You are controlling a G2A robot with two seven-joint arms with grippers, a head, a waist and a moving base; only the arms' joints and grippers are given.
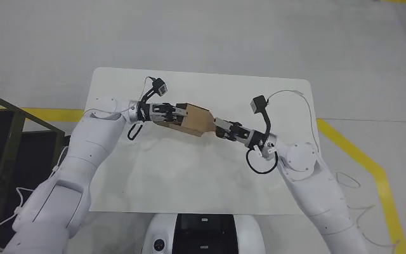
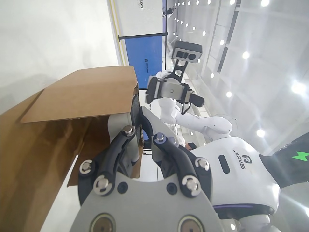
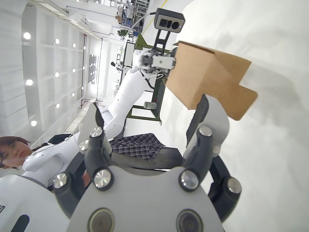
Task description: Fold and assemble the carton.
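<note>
A brown cardboard carton [image 1: 193, 119], partly folded with loose flaps, hangs above the middle of the white table [image 1: 190, 181] between both arms. My left gripper [image 1: 176, 113] holds its left end. In the left wrist view that gripper [image 2: 140, 121] is shut on the edge of a carton [image 2: 72, 92] wall. My right gripper [image 1: 221, 126] sits at the carton's right end. In the right wrist view it [image 3: 149, 113] is open, fingers spread wide, and one fingertip [image 3: 202, 109] rests against the lower corner of the carton [image 3: 207, 73]. Nothing lies between the right fingers.
A dark green metal frame [image 1: 13, 130] stands off the table's left side. Yellow floor tape [image 1: 355, 152] runs past the table's right edge. Bare tabletop lies in front of and behind the carton.
</note>
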